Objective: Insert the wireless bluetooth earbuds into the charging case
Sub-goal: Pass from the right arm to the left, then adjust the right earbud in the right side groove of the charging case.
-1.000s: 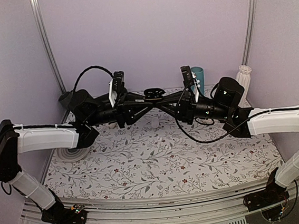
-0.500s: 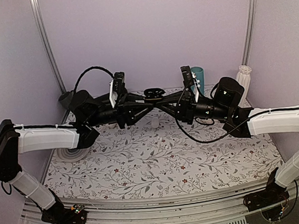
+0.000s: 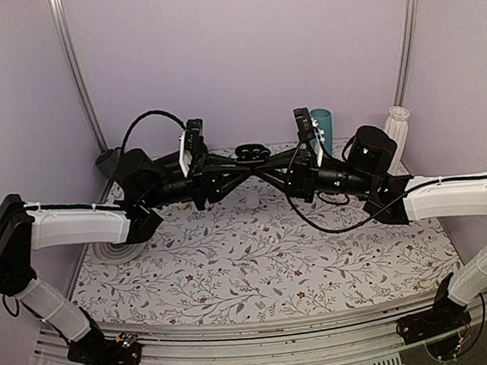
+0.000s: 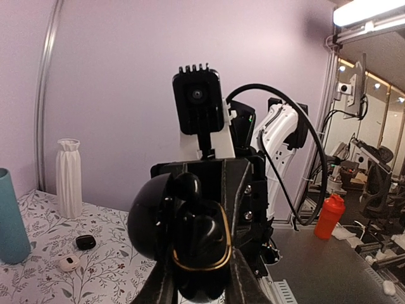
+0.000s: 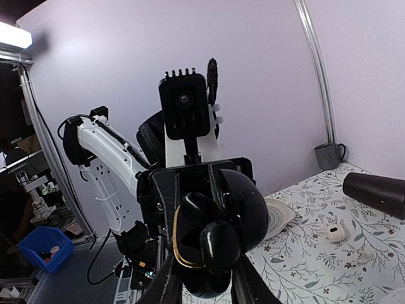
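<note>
1. Left wrist view shows the charging case (image 4: 196,283) open. Its lid is swung back to the left and a thin gold rim runs round the mouth. The wireless bluetooth earbuds (image 4: 205,231) sit in it as two glossy black bulbs, one behind the other.
2. From the right wrist, the same case (image 5: 196,283) appears from the opposite side, lid to the right, with both earbuds (image 5: 218,244) inside the rim. I cannot tell how deep they are seated.
3. From the top external camera, the case (image 3: 252,152) is up in the air over the far middle of the floral desk (image 3: 260,267), where the two arms meet tip to tip.
4. The left pincer (image 4: 202,273) is nearly closed, its fingers (image 4: 161,288) pressed against either side of the case's lower end, gripping it.
5. The right pincer (image 5: 204,273) is opening at that lower end on the other side, its fingers (image 5: 243,285) still close to the case.
6. On the desk, to the right side, stand a white ribbed vase (image 4: 68,177) and a teal cup (image 4: 9,218). Near them a small black rounded object (image 4: 85,242) lies just beside a small white one (image 4: 68,262).
7. On the left side are a grey mug (image 5: 326,155), a pale round dish (image 5: 278,215) and another small white object (image 5: 334,233).
</note>
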